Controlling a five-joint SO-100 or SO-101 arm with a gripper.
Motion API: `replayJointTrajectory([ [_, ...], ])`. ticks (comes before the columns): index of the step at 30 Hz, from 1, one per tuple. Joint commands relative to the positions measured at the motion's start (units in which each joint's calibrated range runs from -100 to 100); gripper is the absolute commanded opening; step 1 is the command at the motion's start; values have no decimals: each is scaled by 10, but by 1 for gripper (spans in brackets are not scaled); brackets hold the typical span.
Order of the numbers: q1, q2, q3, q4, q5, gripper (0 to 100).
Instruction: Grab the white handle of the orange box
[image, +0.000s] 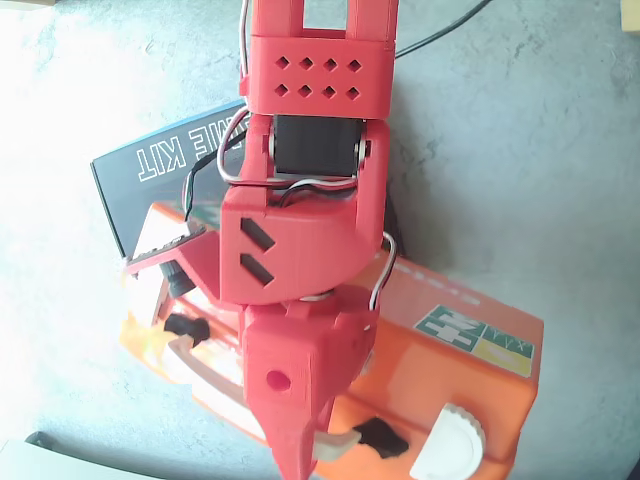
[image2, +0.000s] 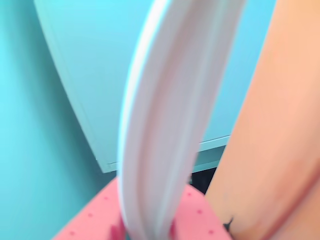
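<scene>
The white handle (image2: 170, 125) runs along the front edge of the orange box (image: 450, 330), and in the wrist view it fills the frame, entering between the pink fingers. I judge my gripper (image: 300, 455) is closing around it, but I cannot tell if it already clamps. Behind the box lies a black box (image: 170, 160).

The orange box (image: 470, 350) lies flat on the table at the near side of the overhead view, running left to right, corners rounded. Its white handle (image: 200, 362), slim and slightly curved, spans the near edge between small black mounts, its middle hidden.
</scene>
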Motion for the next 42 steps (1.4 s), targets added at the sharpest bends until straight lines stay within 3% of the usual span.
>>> replayJointTrajectory([
  [1, -3, 16, 399, -77, 1, 1],
  [8, 20, -9, 687, -343, 2, 1],
  [20, 14, -96, 678, -157, 3, 1],
  [42, 14, -101, 678, -156, 3, 1],
])
